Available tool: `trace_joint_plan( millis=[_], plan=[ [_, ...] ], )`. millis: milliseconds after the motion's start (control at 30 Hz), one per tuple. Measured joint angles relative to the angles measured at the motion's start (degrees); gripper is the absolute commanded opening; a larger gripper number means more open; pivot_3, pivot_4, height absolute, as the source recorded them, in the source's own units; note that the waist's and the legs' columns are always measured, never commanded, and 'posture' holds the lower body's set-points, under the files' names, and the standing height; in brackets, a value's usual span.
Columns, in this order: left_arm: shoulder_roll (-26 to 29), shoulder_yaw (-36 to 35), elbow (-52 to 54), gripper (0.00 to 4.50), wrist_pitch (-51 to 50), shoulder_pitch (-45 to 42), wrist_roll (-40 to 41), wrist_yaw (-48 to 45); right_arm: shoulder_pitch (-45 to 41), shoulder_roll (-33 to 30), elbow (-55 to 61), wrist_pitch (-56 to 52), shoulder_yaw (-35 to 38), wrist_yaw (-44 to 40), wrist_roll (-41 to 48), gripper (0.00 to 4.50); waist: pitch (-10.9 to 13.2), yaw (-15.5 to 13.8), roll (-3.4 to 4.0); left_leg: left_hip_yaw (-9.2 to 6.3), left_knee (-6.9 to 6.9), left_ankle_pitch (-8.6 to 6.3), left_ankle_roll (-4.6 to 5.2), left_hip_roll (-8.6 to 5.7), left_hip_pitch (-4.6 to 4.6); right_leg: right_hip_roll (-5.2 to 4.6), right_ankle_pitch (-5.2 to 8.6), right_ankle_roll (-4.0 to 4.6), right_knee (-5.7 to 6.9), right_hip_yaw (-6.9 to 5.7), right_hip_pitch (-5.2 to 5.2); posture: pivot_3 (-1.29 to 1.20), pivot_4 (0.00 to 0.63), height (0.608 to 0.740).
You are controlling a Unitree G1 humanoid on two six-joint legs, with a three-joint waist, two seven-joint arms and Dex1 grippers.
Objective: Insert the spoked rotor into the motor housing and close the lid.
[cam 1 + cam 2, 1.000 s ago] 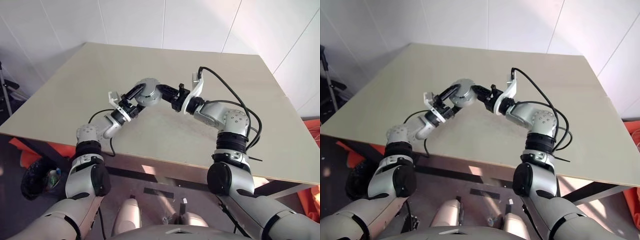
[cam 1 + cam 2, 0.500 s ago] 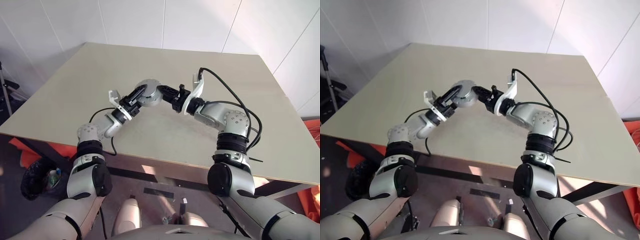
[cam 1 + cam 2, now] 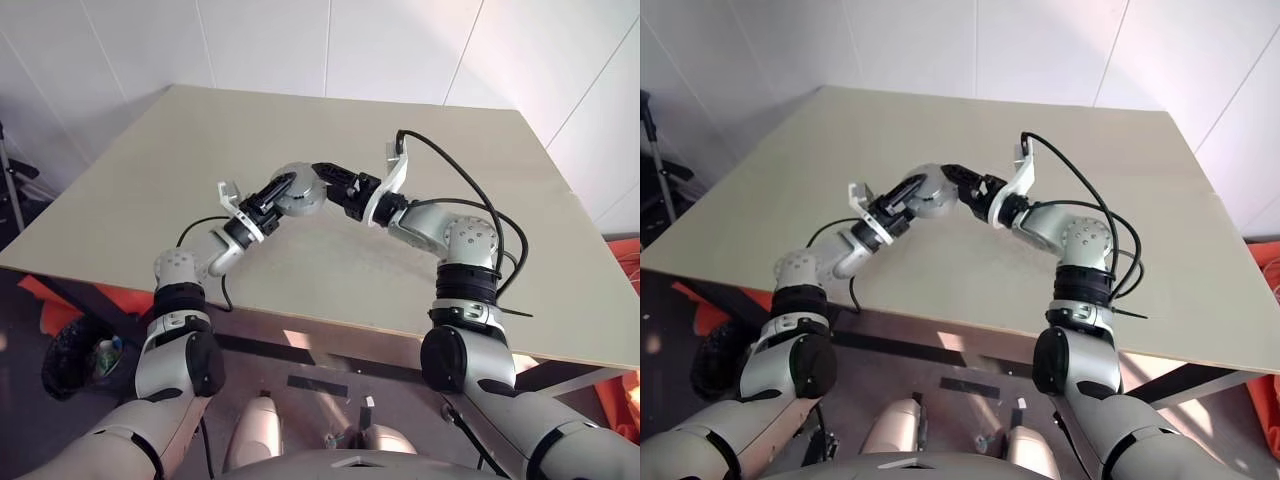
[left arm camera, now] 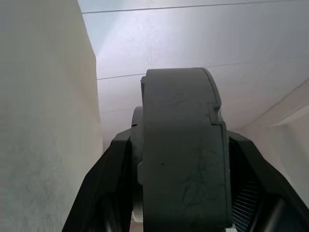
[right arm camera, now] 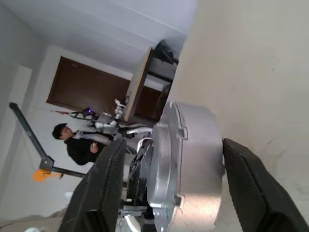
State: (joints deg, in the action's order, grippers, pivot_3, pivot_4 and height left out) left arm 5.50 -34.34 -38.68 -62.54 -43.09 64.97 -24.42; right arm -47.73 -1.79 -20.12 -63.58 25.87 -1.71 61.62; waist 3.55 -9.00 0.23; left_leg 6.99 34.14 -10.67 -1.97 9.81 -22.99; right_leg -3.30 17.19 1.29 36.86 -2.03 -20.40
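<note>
So the big beige bench (image 3: 420, 190) takes up most of the head views, with white walls behind it and nothing lying on the bare top that I can make out. Both arms reach in over the middle of it and meet at one round grey piece, the motor housing (image 3: 297, 190), which is held up in the air above the bench rather than sitting on it. The left gripper (image 3: 277, 190) is clamped on it: in the left wrist view the grey body (image 4: 183, 154) sits snug between the two black fingers (image 4: 108, 188), pressed on both sides. The right gripper (image 3: 328, 176) comes in from the other side with its jaws spread wide around the housing; in the right wrist view there's a visible gap between the grey casing (image 5: 186, 159) and the left black finger (image 5: 244, 183), so it's straddling the piece, not squeezing it. It looks like a closed grey puck from every angle here, with a lip or seam around it, and I can't see any copper windings or the spoked rotor, so I can't tell what's inside. Way off in the background of the right wrist view there's a person in dark clothes (image 5: 79, 142) near a brown door (image 5: 91, 89).
</note>
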Motion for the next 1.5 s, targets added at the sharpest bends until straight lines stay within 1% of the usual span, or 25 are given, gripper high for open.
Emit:
trace_joint_plan(
  millis=[167, 300, 433, 667, 933, 1100, 1333, 1500],
  plan=[
    [0.0, 0.3, 0.7, 2.09, 1.2, 0.2, -1.1, 0.3, 0.0, -1.2, 0.0, 4.7, -1.6, -1.7, -4.3, 3.56, 0.0, 0.0, 0.0, -0.01, 0.02, 0.0, 0.0, 0.0, -0.02, 0.0, -0.02, -0.02, 0.0, -0.01, 0.0, 0.0, 0.0, 0.74],
    [1.3, 2.3, 4.1, 2.09, 5.3, 2.0, -3.8, 0.1, 0.4, -3.6, -0.3, 8.2, -3.6, -4.1, -8.8, 3.56, 0.0, 0.1, 0.0, -0.01, 0.02, 0.0, 0.0, 0.01, -0.02, 0.01, -0.02, -0.03, 0.0, -0.01, 0.0, 0.0, 0.0, 0.74],
    [3.3, 1.6, 6.0, 2.09, 8.9, 4.5, -5.3, 0.3, 0.8, -6.3, -1.2, 8.8, -3.3, -6.9, -9.9, 3.56, 0.0, 0.2, 0.0, -0.01, 0.02, 0.0, 0.0, 0.01, -0.02, 0.02, -0.02, -0.03, 0.0, -0.01, 0.0, 0.0, 0.0, 0.74],
    [4.7, -1.0, 9.4, 2.09, 12.5, 8.5, -5.5, 2.6, 0.7, -8.5, -1.9, 8.0, -2.9, -9.5, -9.9, 3.56, 0.0, 0.2, 0.0, -0.01, 0.07, 0.0, 0.0, 0.0, -0.01, 0.01, -0.03, -0.02, 0.01, -0.01, 0.03, 0.0, 0.0, 0.74],
    [4.5, -2.6, 10.3, 2.09, 17.2, 11.8, -6.3, 6.2, 0.4, -8.4, -3.7, 6.5, -1.8, -9.2, -9.9, 3.56, 0.0, 0.2, -0.01, -0.02, 0.12, 0.0, 0.0, 0.02, -0.01, 0.01, -0.07, 0.01, 0.0, -0.01, 0.07, 0.0, 0.0, 0.74],
    [4.5, -2.6, 9.4, 2.09, 21.0, 11.8, -8.8, 8.0, -0.3, -7.7, -3.9, 5.9, -1.6, -8.6, -9.9, 3.56, 0.0, 0.2, -0.01, -0.02, 0.12, 0.0, 0.0, 0.02, 0.0, 0.01, -0.08, 0.0, 0.0, -0.01, 0.07, 0.0, 0.0, 0.74],
    [4.2, -2.3, 5.3, 2.09, 23.5, 11.6, -11.3, 10.1, -0.4, -7.3, -3.9, 5.8, -1.2, -7.9, -9.9, 3.56, 0.0, 0.2, -0.03, -0.02, 0.13, 0.0, 0.0, 0.03, 0.01, 0.01, -0.09, 0.0, 0.0, 0.0, 0.08, 0.0, 0.0, 0.74],
    [4.2, -2.3, 3.5, 2.09, 24.4, 10.5, -12.2, 10.4, -0.5, -7.1, -3.9, 5.7, -1.2, -7.3, -9.9, 3.56, 0.0, 0.2, -0.03, 0.0, 0.12, 0.02, -0.02, 0.02, 0.31, -0.01, -0.12, 0.01, 0.01, 0.02, 0.33, 0.0, 0.0, 0.74]
  ],
)
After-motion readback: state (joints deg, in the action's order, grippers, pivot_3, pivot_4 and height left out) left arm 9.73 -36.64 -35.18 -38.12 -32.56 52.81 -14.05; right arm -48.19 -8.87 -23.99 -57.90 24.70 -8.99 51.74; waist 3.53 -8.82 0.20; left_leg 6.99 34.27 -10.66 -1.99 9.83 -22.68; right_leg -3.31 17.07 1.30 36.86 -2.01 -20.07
